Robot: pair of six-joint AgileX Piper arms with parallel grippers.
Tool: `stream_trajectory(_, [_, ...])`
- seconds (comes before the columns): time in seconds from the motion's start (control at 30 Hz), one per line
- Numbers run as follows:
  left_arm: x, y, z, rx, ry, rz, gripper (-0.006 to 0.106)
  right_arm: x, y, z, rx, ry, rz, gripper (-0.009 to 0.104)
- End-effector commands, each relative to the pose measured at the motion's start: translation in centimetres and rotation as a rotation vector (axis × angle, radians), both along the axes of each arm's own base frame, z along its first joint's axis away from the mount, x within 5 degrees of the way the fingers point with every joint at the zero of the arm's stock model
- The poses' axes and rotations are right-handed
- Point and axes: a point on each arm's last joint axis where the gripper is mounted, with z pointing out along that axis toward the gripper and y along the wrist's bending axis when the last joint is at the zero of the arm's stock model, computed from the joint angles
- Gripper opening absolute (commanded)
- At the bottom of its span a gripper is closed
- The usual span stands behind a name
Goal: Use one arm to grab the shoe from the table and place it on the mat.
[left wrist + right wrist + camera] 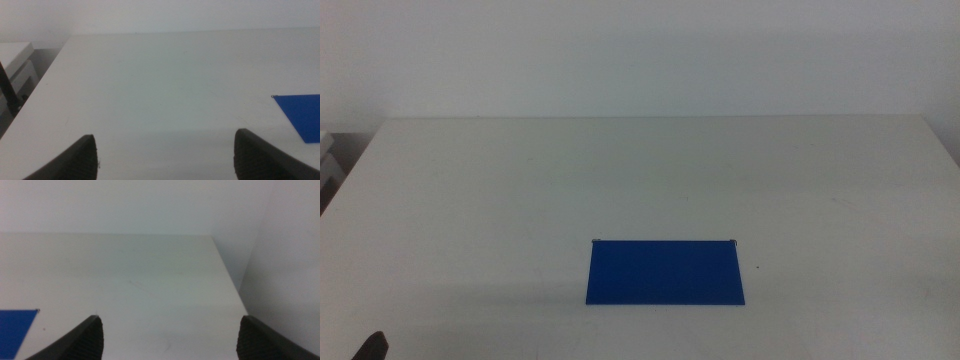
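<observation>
Blue mat point(665, 272) flat on table point(620, 180), lower centre of frame, left gripper point(165, 152) spread wide over bare tabletop, right gripper point(170, 335) likewise spread, both holding nothing

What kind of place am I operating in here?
Probably a lab or test bench, not a home: a wide plain off-white table against a bare white wall, with only a blue mat pinned near the front. Both grippers, left and right, wait open at the near edge. No shoe shows.
</observation>
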Motion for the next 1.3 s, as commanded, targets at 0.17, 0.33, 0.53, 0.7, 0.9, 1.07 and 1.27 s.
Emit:
stream_trajectory(0.17, [0.1,0.0,0.6,-0.016,-0.086,0.003,0.094,1.3,-0.2,7.4,-0.003,0.083,-0.017,0.088])
stream_trajectory(0.33, [0.1,0.0,0.6,-0.016,-0.086,0.003,0.094,3.0,0.1,9.7,0.125,0.233,-0.010,0.088])
stream_trajectory(0.53, [0.1,0.0,0.6,-0.016,-0.086,0.003,0.094,5.1,0.1,11.0,0.337,0.456,-0.110,0.088])
stream_trajectory(0.7, [0.1,0.0,0.6,-0.016,-0.086,0.003,0.094,5.9,-1.1,10.9,0.552,0.567,-0.428,0.088])
stream_trajectory(0.9, [0.1,0.0,0.6,-0.016,-0.086,0.003,0.094,6.4,-1.9,10.5,0.564,0.586,-0.570,0.088])
stream_trajectory(1.07, [0.1,0.0,0.6,-0.016,-0.086,0.003,0.094,6.4,-1.7,10.5,0.594,0.590,-0.562,0.088])
stream_trajectory(1.27, [0.1,0.0,0.6,-0.016,-0.086,0.003,0.094,6.3,-2.0,10.6,0.565,0.577,-0.582,0.088])
